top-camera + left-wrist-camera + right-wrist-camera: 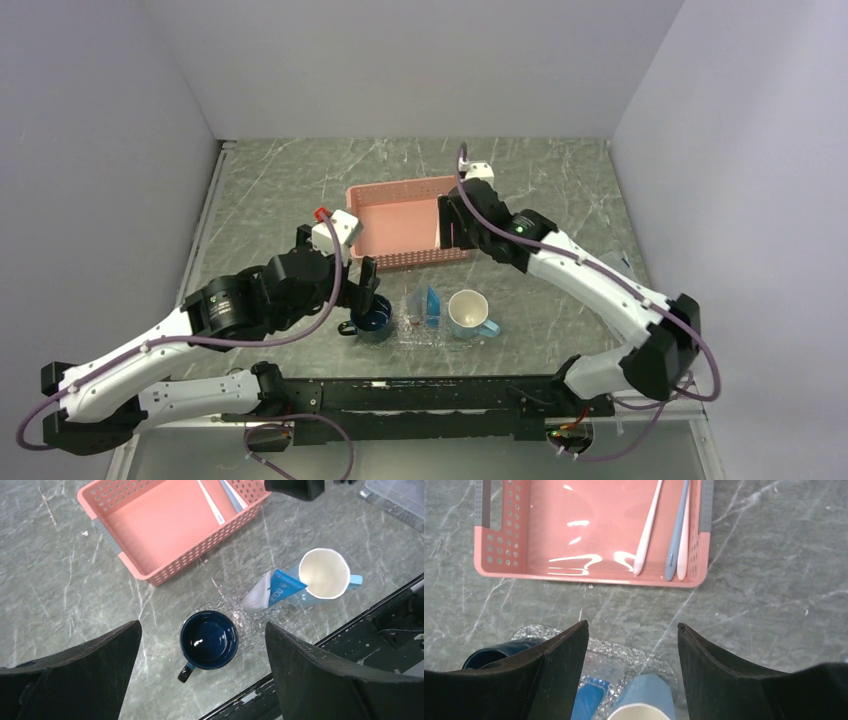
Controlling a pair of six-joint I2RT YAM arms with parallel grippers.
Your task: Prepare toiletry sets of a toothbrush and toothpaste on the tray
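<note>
Three slim toothbrushes lie along the right side of the pink basket (589, 540): a white toothbrush (647, 527), a grey-blue one (676, 530) and a pink one (684, 540). The clear glittery tray (440, 338) lies in front of the basket. On it a blue toothpaste tube (282, 585) stands next to a light blue mug (324, 573), with a whitish tube (255, 596) beside it. My left gripper (202, 625) hangs open and empty over a dark blue mug (208, 639) at the tray's left end. My right gripper (632, 625) is open and empty, above the basket's near right edge.
The basket (405, 225) sits mid-table, its left part bare. The black mounting rail (430, 395) runs close in front of the tray. White walls enclose the marble table on three sides. A clear box corner (400, 497) shows at the table's right edge.
</note>
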